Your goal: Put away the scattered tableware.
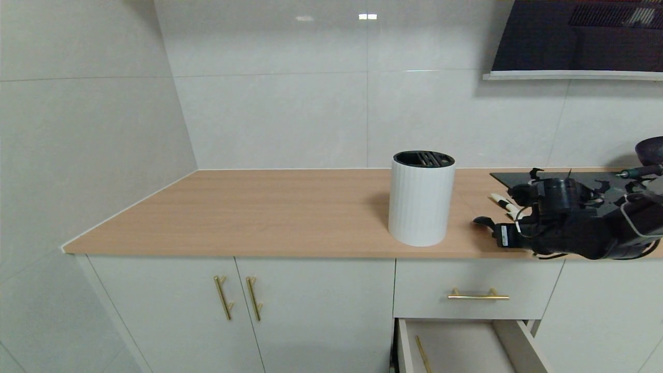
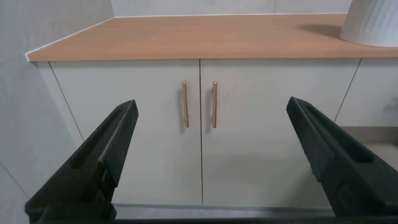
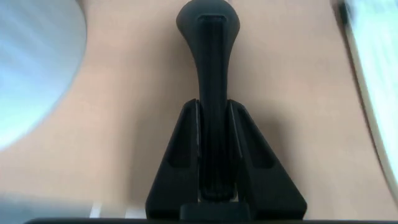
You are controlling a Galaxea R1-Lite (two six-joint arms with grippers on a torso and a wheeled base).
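1. The left gripper hangs low in front of the cupboard doors, fingers wide apart and holding nothing.
2. Below the right gripper and nearer the robot, a drawer stands pulled out.
3. The right gripper sits low over the front edge of the surface. Its fingers are clamped on a black-handled utensil, whose rounded end sticks out ahead of the fingertips.
4. Just past that rounded end, near but apart, the white holder stands upright, with its slotted top above gripper height.
5. The step looks like stowing the utensil, probably in the holder. Done well, that means lifting clear of the rim, tipping the utensil upright, lining it up with a slot, and letting go only once it is seated.
6. The right forearm lies nearly level along the surface front, wrist pointing toward the robot's left.
7. Behind the right gripper, a white-handled piece lies on the surface, waiting.
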